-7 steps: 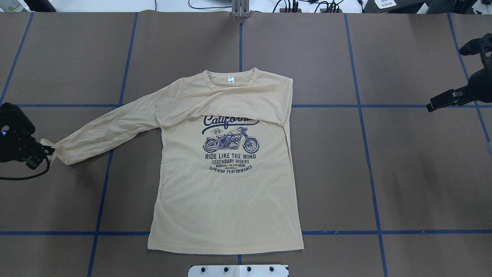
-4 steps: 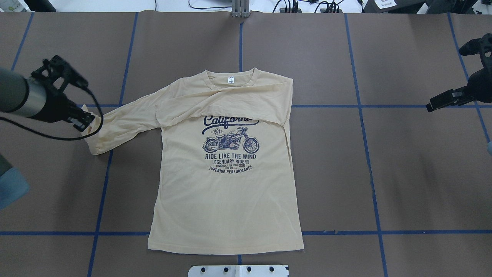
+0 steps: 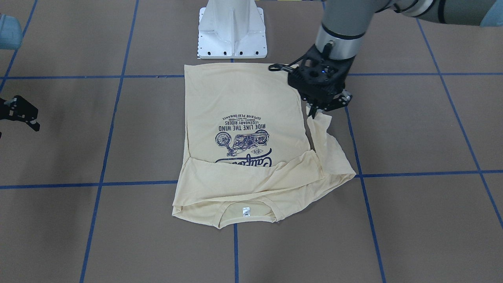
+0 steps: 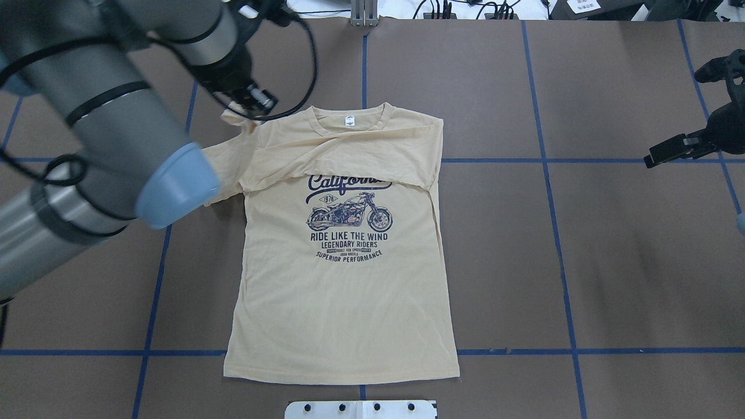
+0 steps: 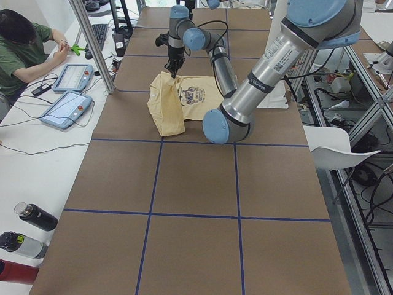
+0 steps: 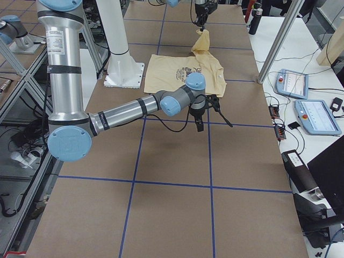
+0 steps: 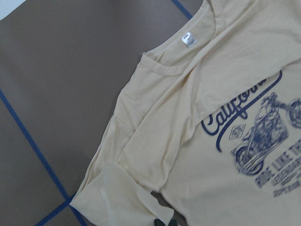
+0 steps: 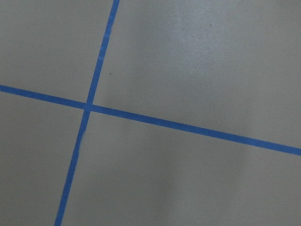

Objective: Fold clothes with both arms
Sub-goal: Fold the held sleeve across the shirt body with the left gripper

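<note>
The thin T-shirt (image 3: 243, 94) looks light and limp, best held where the left tool (image 3: 320, 112) pinches it: the sleeve cuff (image 3: 323, 120).

Left arm (image 5: 270, 63): near and large, blue elbow low over the surface (image 5: 184, 203), wrist pointing down above the shirt.
T-shirt (image 5: 164, 114): cream, printed; one end raised to the jaws, apparently pinched.
Person (image 5: 18, 52): seated at a white desk (image 5: 37, 166) beside two tablets (image 5: 73, 77).
Bottles (image 5: 35, 216): lower-left edge.
</note>
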Controlling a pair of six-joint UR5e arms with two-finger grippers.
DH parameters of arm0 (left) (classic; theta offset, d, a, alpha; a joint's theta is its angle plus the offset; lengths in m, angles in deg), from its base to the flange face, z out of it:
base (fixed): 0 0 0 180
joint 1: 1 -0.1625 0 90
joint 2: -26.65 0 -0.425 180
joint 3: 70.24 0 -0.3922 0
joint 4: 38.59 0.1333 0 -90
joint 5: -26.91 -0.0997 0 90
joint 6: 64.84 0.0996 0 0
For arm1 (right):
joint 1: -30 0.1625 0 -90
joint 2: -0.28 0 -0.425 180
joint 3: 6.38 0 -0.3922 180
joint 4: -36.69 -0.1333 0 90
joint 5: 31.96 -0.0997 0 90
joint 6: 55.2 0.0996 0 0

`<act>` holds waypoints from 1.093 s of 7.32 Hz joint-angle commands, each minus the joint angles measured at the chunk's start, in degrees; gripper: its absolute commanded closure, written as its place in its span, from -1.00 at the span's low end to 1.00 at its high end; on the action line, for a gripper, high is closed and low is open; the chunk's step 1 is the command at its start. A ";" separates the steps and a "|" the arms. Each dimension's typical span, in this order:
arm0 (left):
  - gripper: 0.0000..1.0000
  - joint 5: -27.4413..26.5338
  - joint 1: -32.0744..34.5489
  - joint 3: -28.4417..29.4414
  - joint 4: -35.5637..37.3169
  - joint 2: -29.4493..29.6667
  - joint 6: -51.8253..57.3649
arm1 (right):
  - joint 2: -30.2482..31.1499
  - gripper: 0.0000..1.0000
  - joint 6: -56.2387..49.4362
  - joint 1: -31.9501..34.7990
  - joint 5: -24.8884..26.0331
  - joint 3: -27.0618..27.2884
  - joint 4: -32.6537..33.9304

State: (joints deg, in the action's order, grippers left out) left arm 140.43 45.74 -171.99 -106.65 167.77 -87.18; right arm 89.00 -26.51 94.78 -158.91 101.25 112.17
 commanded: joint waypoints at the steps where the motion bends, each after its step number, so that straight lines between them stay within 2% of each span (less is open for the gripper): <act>1: 1.00 -3.01 -6.00 20.71 0.74 17.55 -11.43 | -0.21 -1.00 1.53 0.00 -0.06 0.13 -0.07; 2: 1.00 -6.26 -10.22 24.89 -2.57 18.75 -17.15 | -0.21 -1.00 1.63 0.00 -0.06 0.21 -0.07; 4: 1.00 -6.12 -12.27 39.09 -10.03 25.48 -27.50 | -0.21 -1.00 1.72 0.00 -0.06 -0.05 -0.07; 5: -0.48 -5.94 -12.80 45.09 -21.04 26.74 -37.23 | -0.30 -1.00 1.72 -0.09 -0.06 -0.05 -0.07; 6: -0.99 -6.11 -14.37 47.23 -28.37 26.32 -44.20 | -0.48 -1.00 1.72 -0.09 0.03 -0.14 -0.07; 8: -1.00 -6.03 -14.30 46.82 -29.24 26.40 -43.59 | -0.57 -1.00 1.72 -0.09 0.03 -0.22 -0.07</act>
State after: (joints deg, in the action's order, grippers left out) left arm 134.39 31.65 -125.49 -134.14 194.07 -130.22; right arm 88.50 -24.79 94.70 -158.89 101.07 112.11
